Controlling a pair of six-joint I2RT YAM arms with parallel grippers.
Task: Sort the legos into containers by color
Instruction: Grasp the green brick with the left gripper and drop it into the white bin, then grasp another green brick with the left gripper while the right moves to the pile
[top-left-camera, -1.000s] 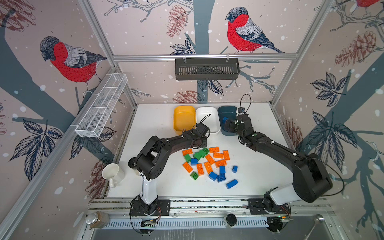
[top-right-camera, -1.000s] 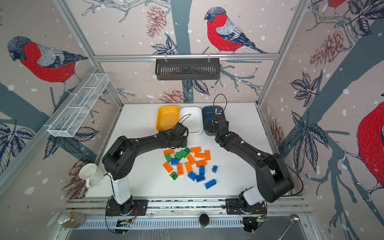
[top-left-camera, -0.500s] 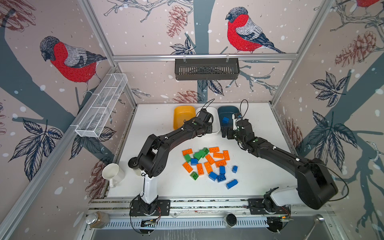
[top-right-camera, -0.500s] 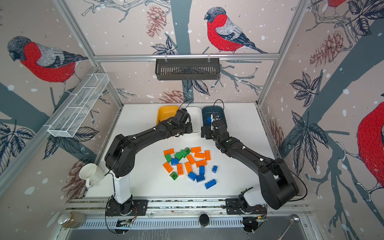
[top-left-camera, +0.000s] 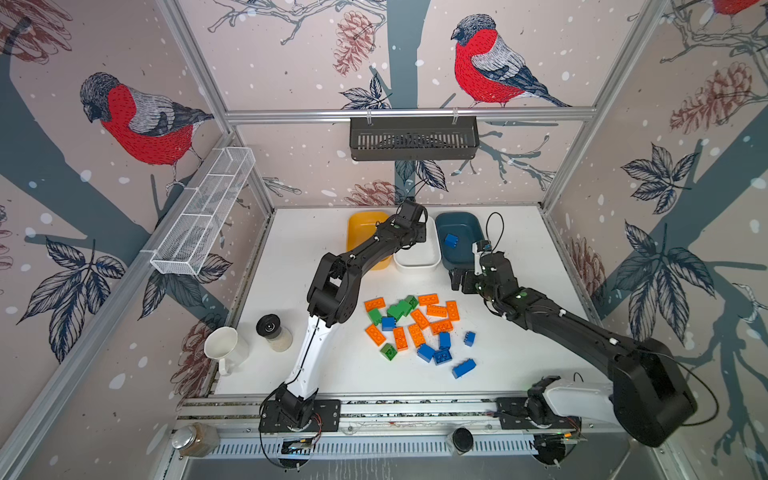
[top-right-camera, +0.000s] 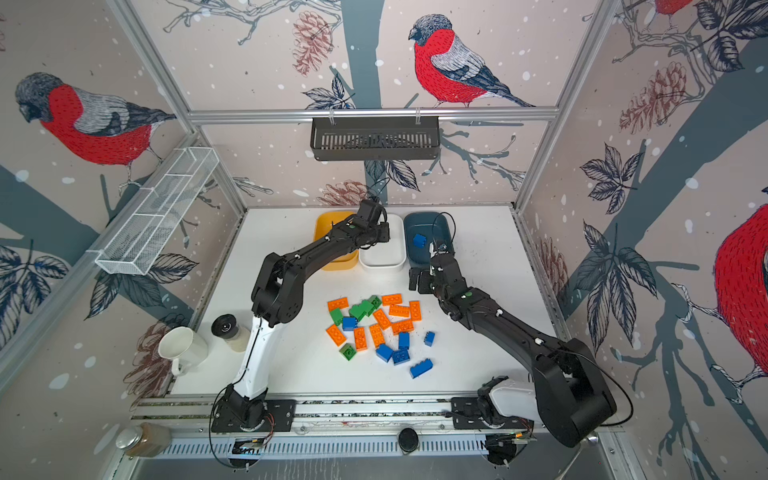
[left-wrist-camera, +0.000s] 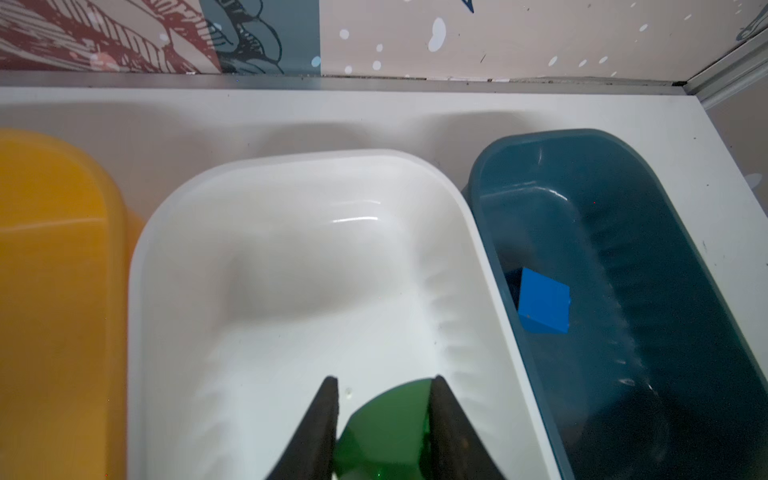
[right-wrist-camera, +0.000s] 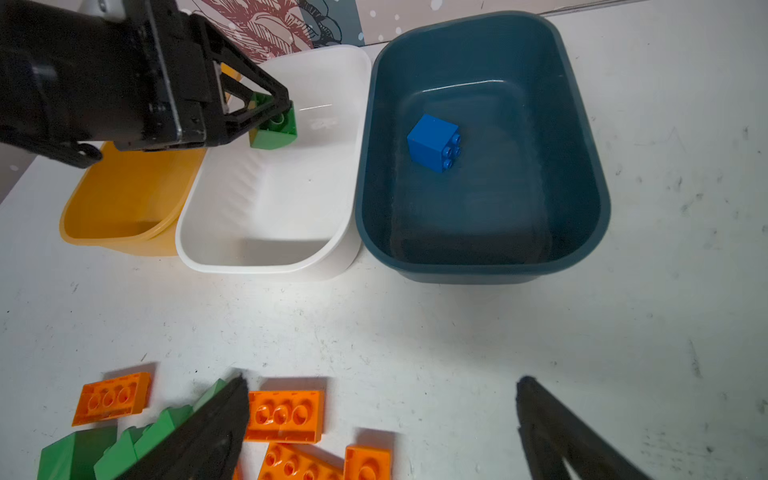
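White desk (top-left-camera: 299, 232), bird-papered walls. Left pincer (left-wrist-camera: 383, 381) clamps a green brick (left-wrist-camera: 382, 432) over the white tub (left-wrist-camera: 291, 160); right pincer (right-wrist-camera: 382, 380) gapes empty beside the loose bricks (top-left-camera: 419, 319). These look light, rigid and slick, so they are best pinched across the flat sides, not the studs.

Pale pink wallpaper (top-left-camera: 291, 62) covers the back and both side walls, printed with red-breasted birds (top-left-camera: 486, 66), pine cones, dark leaves and grey-blue branches flecked with white. Aluminium posts (top-left-camera: 198, 66) stand at the corners, and a rail (top-left-camera: 291, 114) runs across the back wall. A black slotted basket (top-left-camera: 413, 139) hangs from that rail. A white wire tray (top-left-camera: 203, 216) is fixed along the left wall. The counter (top-left-camera: 519, 365) is white, scuffed and evenly lit, with a metal track (top-left-camera: 415, 411) along its front edge.
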